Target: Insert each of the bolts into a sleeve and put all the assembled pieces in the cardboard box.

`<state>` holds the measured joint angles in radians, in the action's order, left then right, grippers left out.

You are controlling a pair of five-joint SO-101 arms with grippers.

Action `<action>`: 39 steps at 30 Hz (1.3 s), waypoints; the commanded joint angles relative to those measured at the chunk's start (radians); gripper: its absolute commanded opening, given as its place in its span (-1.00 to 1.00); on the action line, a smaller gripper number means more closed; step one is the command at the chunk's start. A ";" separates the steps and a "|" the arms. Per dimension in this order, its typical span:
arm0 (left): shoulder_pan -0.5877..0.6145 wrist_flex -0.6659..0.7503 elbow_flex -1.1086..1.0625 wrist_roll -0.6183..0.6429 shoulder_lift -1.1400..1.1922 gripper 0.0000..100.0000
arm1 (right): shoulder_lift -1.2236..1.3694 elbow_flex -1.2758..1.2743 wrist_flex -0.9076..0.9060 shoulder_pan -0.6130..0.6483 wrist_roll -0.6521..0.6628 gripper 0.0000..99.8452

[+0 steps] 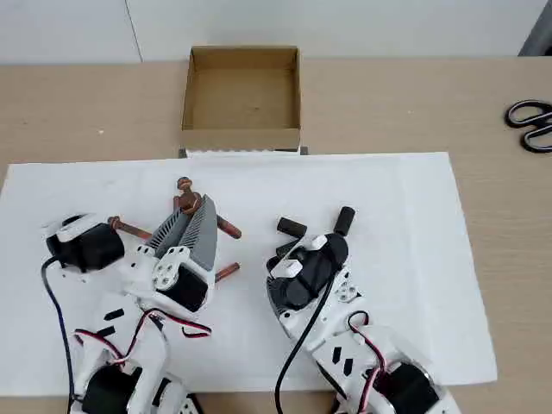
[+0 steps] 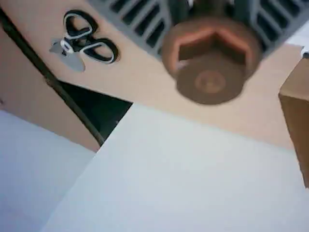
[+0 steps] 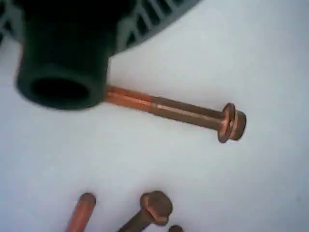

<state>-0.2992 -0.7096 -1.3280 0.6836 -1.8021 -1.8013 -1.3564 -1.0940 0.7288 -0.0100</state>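
**Bolt in one tool, sleeve in the other**

A copper bolt (image 2: 210,58) sits clenched in the left tool (image 1: 191,207), its hex head poking past the fingertips over the white sheet (image 1: 414,259). The right tool (image 1: 289,240) grasps a black sleeve (image 3: 60,72). A second sleeve (image 1: 345,220) lies just beside that arm. Four loose bolts (image 1: 129,228) lie around the left tool. The cardboard box (image 1: 241,138) stands open at the sheet's far edge. Scissors (image 1: 530,125) lie on the surface (image 1: 86,103), well apart to the right.
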 commanded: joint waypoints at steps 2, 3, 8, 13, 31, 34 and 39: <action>-0.068 0.028 0.013 0.003 -0.015 -0.99 | -0.012 0.006 0.053 0.019 -0.006 -0.99; -0.092 0.023 0.015 0.003 -0.015 -0.99 | -0.012 0.006 0.067 0.025 -0.006 -0.99; -0.140 0.021 0.013 0.000 -0.015 -0.99 | -0.012 0.006 0.099 0.041 -0.005 -0.99; -0.157 -0.009 0.013 -0.005 -0.015 -0.99 | -0.012 0.006 0.101 0.041 -0.005 -0.99; -0.219 -0.092 0.013 -0.044 -0.014 -0.99 | -0.012 0.012 0.222 0.041 0.193 -0.99; -0.272 -0.157 0.015 -0.089 -0.014 -0.99 | -0.012 0.012 0.254 0.041 0.270 -0.99; -0.324 -0.215 0.021 -0.164 -0.014 -0.99 | -0.012 0.011 0.306 0.041 0.345 -0.99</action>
<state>-0.5999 -0.9014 -1.3265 0.5531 -1.8067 -1.7998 -1.3579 -0.8408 0.7656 0.2954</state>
